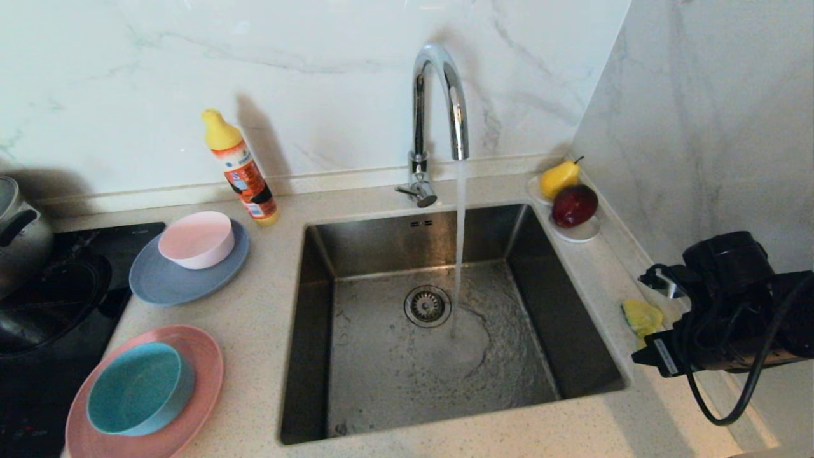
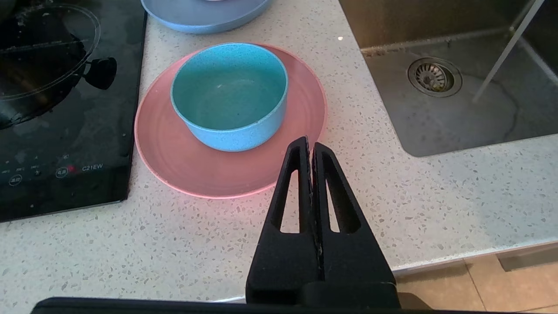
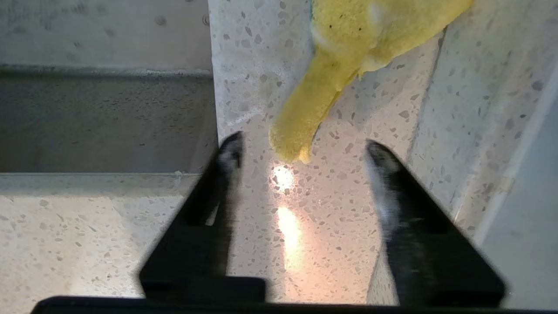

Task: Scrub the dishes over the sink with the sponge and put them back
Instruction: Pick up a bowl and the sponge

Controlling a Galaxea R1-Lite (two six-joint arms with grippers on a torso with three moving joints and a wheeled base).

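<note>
The black glass cooktop (image 2: 65, 109) at the left of the left wrist view bears the white marking "C21EW" near its touch controls. The yellow-capped orange bottle (image 1: 241, 168) in the upper left of the head view carries a printed label whose writing is too small to read.

A stream of water falls from the curved chrome tap (image 1: 439, 108) into the square stainless-steel sink (image 1: 356, 343) at the frame's centre, spreading beside the round strainer drain (image 1: 427, 306). On the speckled stone counter (image 1: 267, 305) left of the sink, a small pale pink bowl (image 1: 197, 240) sits on a large grey-blue plate (image 1: 172, 280), and a small teal bowl (image 1: 140, 388) sits on a large salmon-pink plate (image 1: 203, 369) at lower left. A steel pot (image 1: 19, 229) stands at the left edge. At upper right, a yellow pear (image 1: 559, 178) and a dark red apple (image 1: 574, 205) rest on a small white dish (image 1: 582, 232).

The crumpled yellow sponge (image 1: 641, 316) lies on the narrow counter strip right of the sink. The right gripper (image 3: 301, 150) hovers just short of it, black fingers (image 3: 229, 152) spread wide, holding nothing. The left gripper (image 2: 311, 144) has its fingers pressed together, empty, over the counter near the salmon-pink plate.
</note>
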